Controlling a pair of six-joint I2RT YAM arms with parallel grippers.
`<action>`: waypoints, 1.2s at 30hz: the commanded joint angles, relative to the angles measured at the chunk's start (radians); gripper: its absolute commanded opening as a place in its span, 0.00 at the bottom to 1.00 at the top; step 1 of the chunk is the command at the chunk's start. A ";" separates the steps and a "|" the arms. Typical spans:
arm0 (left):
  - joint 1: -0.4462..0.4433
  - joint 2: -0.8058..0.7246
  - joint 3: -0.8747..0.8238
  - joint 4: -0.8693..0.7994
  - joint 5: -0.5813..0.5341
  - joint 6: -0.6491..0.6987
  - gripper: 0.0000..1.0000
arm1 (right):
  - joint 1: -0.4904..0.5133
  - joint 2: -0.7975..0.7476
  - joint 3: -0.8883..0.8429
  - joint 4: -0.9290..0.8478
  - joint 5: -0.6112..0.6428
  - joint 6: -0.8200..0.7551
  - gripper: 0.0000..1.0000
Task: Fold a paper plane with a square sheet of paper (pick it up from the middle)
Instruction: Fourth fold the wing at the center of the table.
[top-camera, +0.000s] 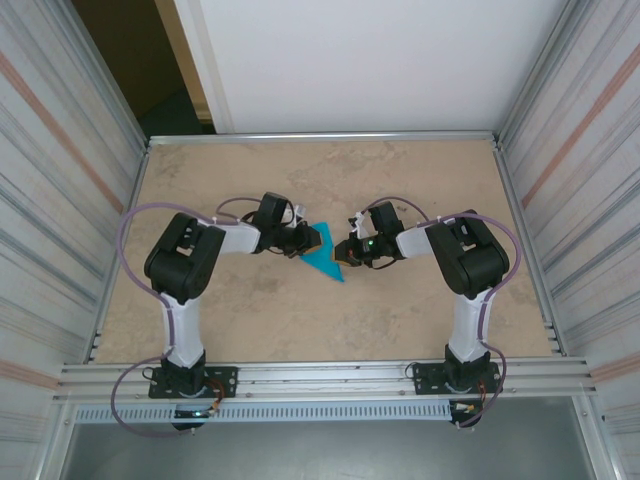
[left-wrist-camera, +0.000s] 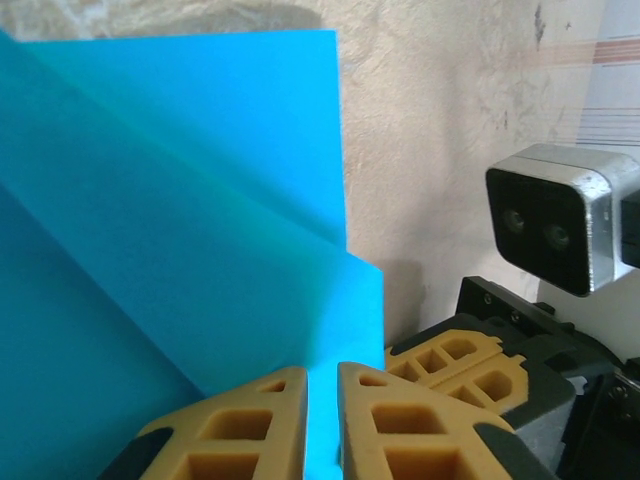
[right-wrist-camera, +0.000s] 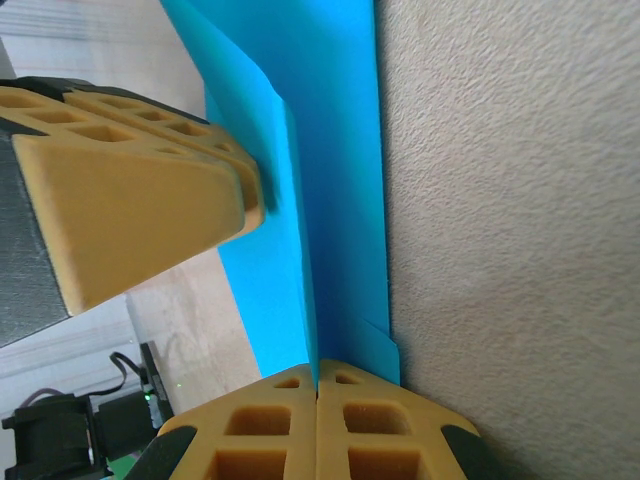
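Creased teal-blue paper sheet, centre of beige table: left gripper is over it with fingers slightly apart, right gripper pinches it between closed fingers.

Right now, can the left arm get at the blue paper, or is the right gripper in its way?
Probably yes: the left gripper is at the folded paper, its fingers slightly apart. The right gripper pinches the paper just beside it and does not seem to block it.
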 joint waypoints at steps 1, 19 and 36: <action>-0.010 0.031 0.031 -0.084 -0.016 0.033 0.16 | -0.007 0.061 -0.036 -0.147 0.089 -0.012 0.04; -0.017 0.153 0.099 -0.373 -0.128 0.087 0.14 | -0.009 -0.051 -0.020 -0.153 0.061 0.014 0.24; -0.020 0.179 0.126 -0.421 -0.142 0.085 0.14 | 0.048 -0.266 0.038 -0.352 0.182 -0.048 0.21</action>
